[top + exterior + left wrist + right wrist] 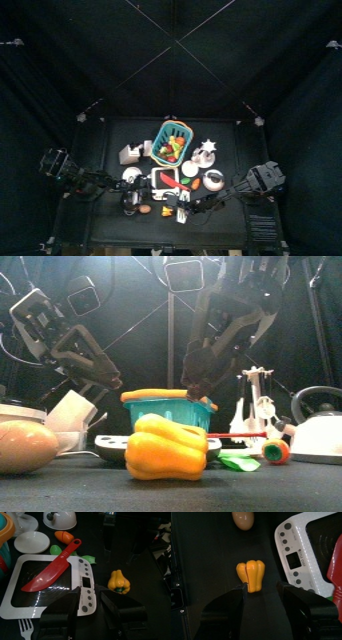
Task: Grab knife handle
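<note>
Approaching the red knife, handle not yet grasped.
It lies on the white kitchen scale, handle toward the carrot. Both grippers hover wide open; the right gripper is over the yellow pepper and must move across to the handle.

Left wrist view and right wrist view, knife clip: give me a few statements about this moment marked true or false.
1. The red knife lies on the white kitchen scale. True.
2. The left tool is shut on the knife's handle. False: it hangs above the scale's button panel, and the handle is untouched.
3. The yellow pepper lies on the table in front of the right tool. True.
4. The yellow pepper sits on the scale. False: it lies on the black table beside the scale.
5. A white fork lies next to the scale. True.
</note>
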